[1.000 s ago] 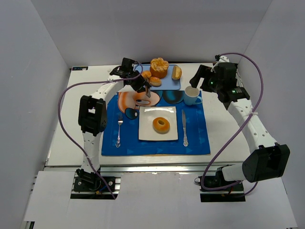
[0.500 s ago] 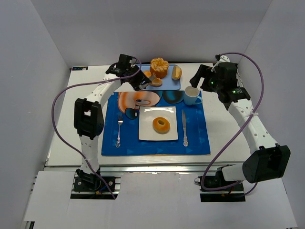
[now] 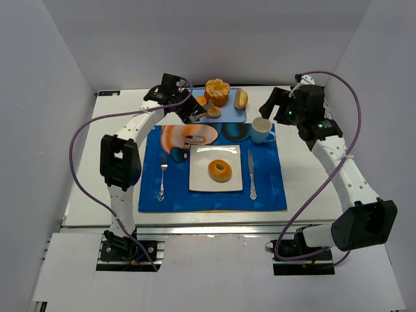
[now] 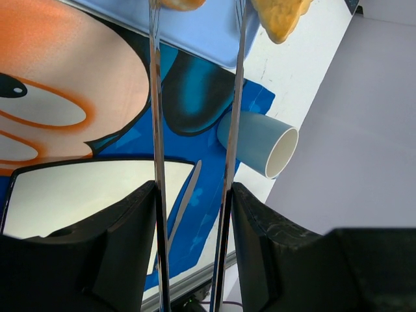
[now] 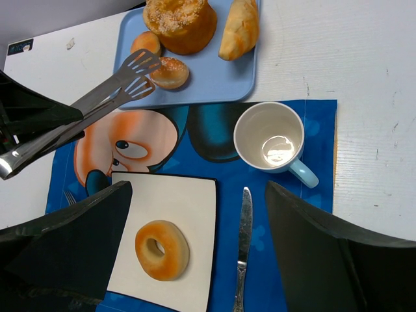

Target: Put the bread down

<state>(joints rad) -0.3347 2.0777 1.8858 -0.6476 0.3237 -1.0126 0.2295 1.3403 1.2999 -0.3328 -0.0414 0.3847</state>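
Note:
My left gripper (image 3: 184, 108) (image 4: 194, 195) is shut on metal tongs (image 4: 156, 130). The tong tips (image 5: 140, 75) hover slightly apart at the left side of the blue tray (image 3: 231, 116) (image 5: 214, 78), right beside a small sugared bun (image 5: 170, 71); they hold nothing. A second small bun (image 5: 146, 42), a big muffin (image 3: 217, 91) (image 5: 180, 19) and a long roll (image 3: 241, 99) (image 5: 239, 27) also lie on the tray. A bagel (image 3: 220, 170) (image 5: 162, 249) lies on the white square plate (image 3: 198, 182) (image 5: 188, 195). My right gripper (image 3: 276, 104) (image 5: 195, 214) is open and empty, high above the mug.
A blue cartoon placemat (image 3: 266, 188) carries the plate, a fork (image 3: 162, 175) to its left, a knife (image 3: 251, 173) (image 5: 242, 247) to its right and an empty light blue mug (image 3: 262, 130) (image 5: 269, 136) at the back right. White walls enclose the table.
My left gripper swung the tongs up from the placemat toward the tray's left side, then held nearly still. The right arm has not moved.

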